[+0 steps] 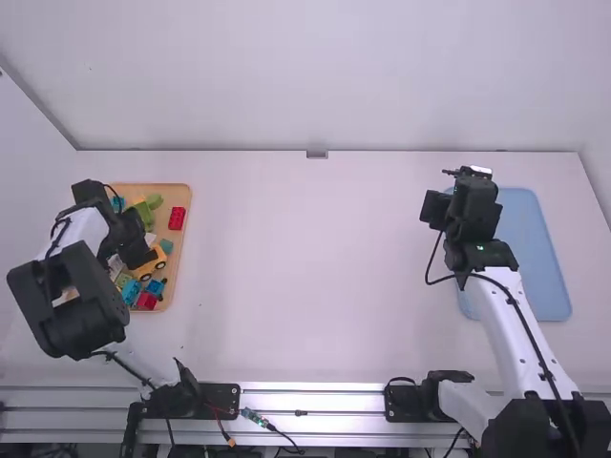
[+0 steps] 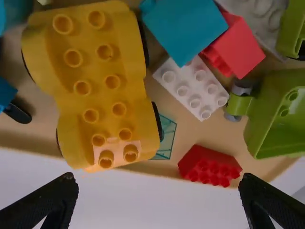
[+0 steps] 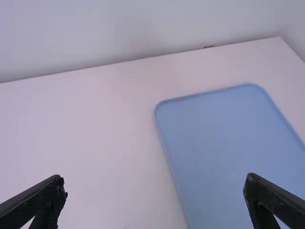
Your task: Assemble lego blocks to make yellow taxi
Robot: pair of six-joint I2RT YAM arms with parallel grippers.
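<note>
Our left end effector (image 2: 157, 181) has its fingers wide apart and grips nothing, poised over the wooden tray (image 1: 186, 218) at the left of the tabletop (image 1: 305, 277). Nearest to us among the parts is the yellow wheeled base (image 2: 97, 90), lying in that tray with its studs up and no block fixed on them. Beside it we have a translucent teal piece (image 2: 167, 138), a white studded brick (image 2: 190, 90), a teal block (image 2: 186, 26) and a red block (image 2: 245, 45), with a smaller-looking red brick (image 2: 212, 168) by the tray's edge and a green piece (image 2: 276, 119) beyond. Well apart, our right end effector (image 3: 155, 180) is also spread and unladen, near the blue tray (image 3: 224, 143). We would judge the job barely begun: no taxi has been built up, and all the stacking is left. We likely need to lift the wheeled base out first, set it down where we can build, then bring over the body and roof blocks and press each home.
</note>
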